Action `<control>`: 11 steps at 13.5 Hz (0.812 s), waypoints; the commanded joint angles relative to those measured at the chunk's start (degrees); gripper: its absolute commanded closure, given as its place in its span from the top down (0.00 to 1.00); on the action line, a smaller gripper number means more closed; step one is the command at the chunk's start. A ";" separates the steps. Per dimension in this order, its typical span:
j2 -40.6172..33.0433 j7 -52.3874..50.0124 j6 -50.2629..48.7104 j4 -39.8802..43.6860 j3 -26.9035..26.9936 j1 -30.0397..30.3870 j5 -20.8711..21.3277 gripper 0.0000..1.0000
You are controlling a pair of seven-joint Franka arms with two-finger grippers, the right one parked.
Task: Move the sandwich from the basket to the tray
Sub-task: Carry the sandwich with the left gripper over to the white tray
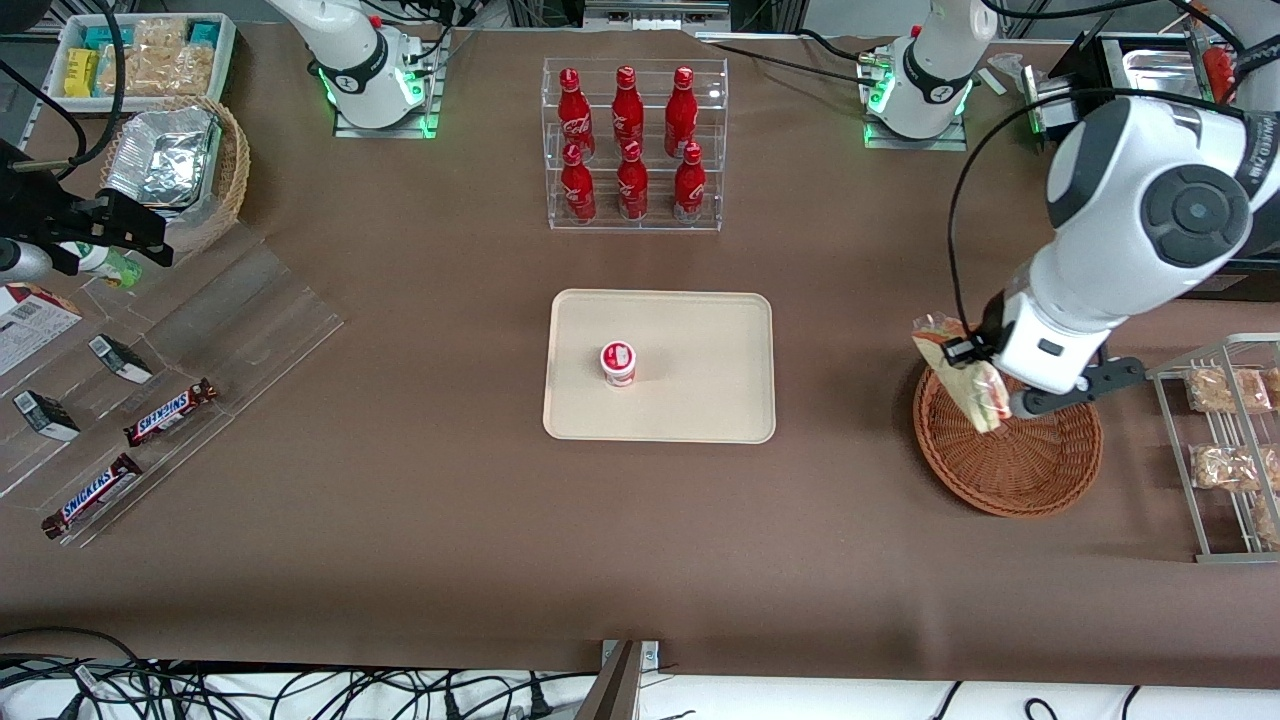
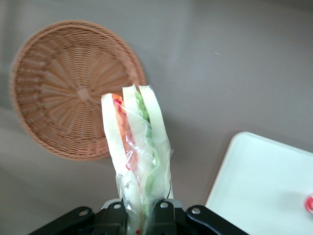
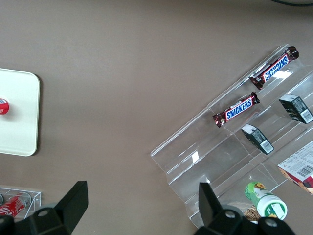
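My left gripper [image 1: 985, 385] hangs above the round reddish-brown wicker basket [image 1: 1010, 462] and is shut on the sandwich [image 1: 962, 378], a clear-wrapped wedge with pale bread and green, red and orange layers. The wrist view shows the sandwich [image 2: 138, 147] pinched between the two black fingers [image 2: 164, 215], lifted clear of the empty basket [image 2: 73, 88]. The cream tray [image 1: 700, 365] lies mid-table toward the parked arm from the basket, and a corner of the tray [image 2: 269, 186] shows in the wrist view.
A small red-and-white cup [image 1: 618, 362] stands on the tray. A clear rack of red bottles [image 1: 633, 145] stands farther from the front camera than the tray. A metal rack with bagged snacks [image 1: 1225, 440] sits beside the basket at the working arm's end. Snickers bars [image 1: 170, 412] lie on a clear stand.
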 commanded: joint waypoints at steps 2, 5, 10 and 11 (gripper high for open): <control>1.40 1.71 -1.57 1.96 -5.47 0.00 -1.00 0.00; 2.27 1.98 -1.05 1.96 -8.29 -0.09 -2.05 0.00; 2.54 1.45 0.27 1.69 -8.73 -3.43 -1.88 0.00; 2.97 1.45 0.27 1.78 -8.73 -4.13 -1.36 0.00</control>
